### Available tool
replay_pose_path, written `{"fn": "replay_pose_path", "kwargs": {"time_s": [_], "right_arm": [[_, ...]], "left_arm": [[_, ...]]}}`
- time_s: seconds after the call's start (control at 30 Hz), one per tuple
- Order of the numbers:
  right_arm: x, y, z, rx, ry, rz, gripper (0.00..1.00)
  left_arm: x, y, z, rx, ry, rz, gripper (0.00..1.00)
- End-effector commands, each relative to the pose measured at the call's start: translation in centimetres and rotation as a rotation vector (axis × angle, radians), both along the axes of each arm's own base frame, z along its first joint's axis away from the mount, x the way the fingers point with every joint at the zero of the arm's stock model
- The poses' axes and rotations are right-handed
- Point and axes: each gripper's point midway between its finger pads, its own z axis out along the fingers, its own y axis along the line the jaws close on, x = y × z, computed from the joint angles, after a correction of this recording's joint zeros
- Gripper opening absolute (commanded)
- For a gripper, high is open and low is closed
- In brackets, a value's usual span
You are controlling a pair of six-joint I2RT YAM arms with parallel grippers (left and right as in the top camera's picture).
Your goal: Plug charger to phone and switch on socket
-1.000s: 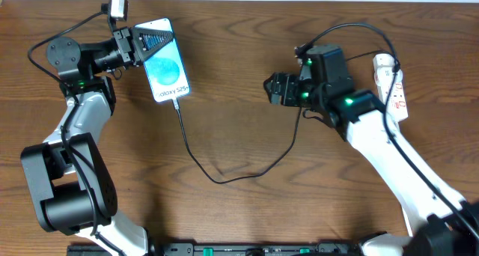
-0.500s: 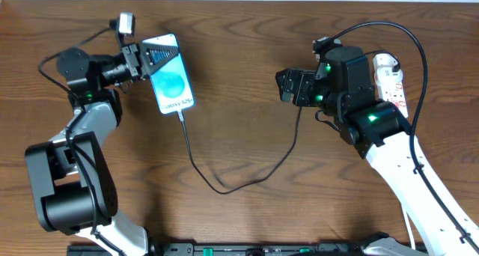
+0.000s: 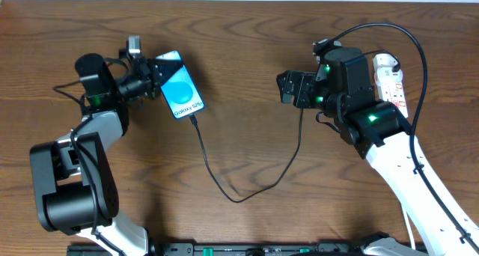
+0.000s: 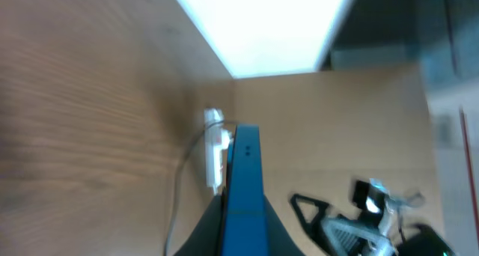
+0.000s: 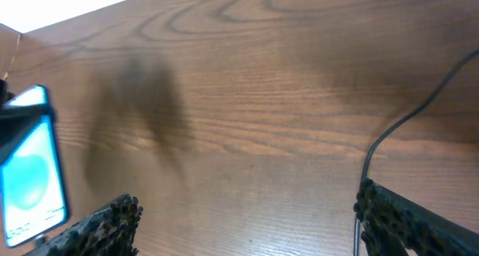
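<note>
Phone (image 3: 183, 93): clamped at its top end by left pincer (image 3: 159, 75), tilted, left of centre. Charger (image 3: 239, 198): tip met at phone's lower edge, slack looped over counter (image 3: 247, 31). Right pincer (image 3: 287, 87): jaws apart, empty, beside socket (image 3: 394, 80). Risk: plug may be tugged loose if slack is taken up.

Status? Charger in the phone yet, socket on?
Looks done: charger tip sits in the bottom edge of the phone. In hand: left gripper shut on the phone, right gripper open and empty. Left: the socket switch, untouched; its state can't be read.
</note>
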Motion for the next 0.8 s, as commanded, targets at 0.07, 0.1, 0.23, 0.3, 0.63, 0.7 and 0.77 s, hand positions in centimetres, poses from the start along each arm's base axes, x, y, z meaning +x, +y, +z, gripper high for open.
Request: {"fn": "replay_pose_path", "kwargs": {"time_s": [0.07, 0.1, 0.23, 0.3, 0.63, 0.7, 0.77], "right_arm": [[-0.2, -0.4, 0.0, -0.024, 0.001, 0.000, 0.91], [-0.2, -0.4, -0.1, -0.028, 0.003, 0.004, 0.91], [-0.4, -0.5, -0.3, -0.040, 0.010, 0.009, 0.91], [-0.4, -0.5, -0.3, -0.039, 0.010, 0.009, 0.91], [-0.4, -0.6, -0.3, -0.041, 0.010, 0.007, 0.92], [-0.4, -0.6, -0.3, -0.041, 0.009, 0.007, 0.91], [-0.3, -0.6, -0.3, -0.044, 0.008, 0.004, 0.91]], "left_arm": [[0.8, 1.6, -4.0, 0.154, 0.069, 0.127, 0.07], [0.7, 1.7, -4.5, 0.170, 0.079, 0.129, 0.07], [0.2, 1.6, -5.3, 0.225, 0.051, 0.107, 0.07], [0.0, 1.6, -5.6, 0.251, 0.029, 0.095, 0.07], [-1.8, 4.8, -12.2, 0.477, 0.313, 0.239, 0.07], [-2.1, 4.9, -12.6, 0.499, 0.324, 0.233, 0.07], [-2.3, 4.9, -12.8, 0.509, 0.320, 0.222, 0.08]]}}
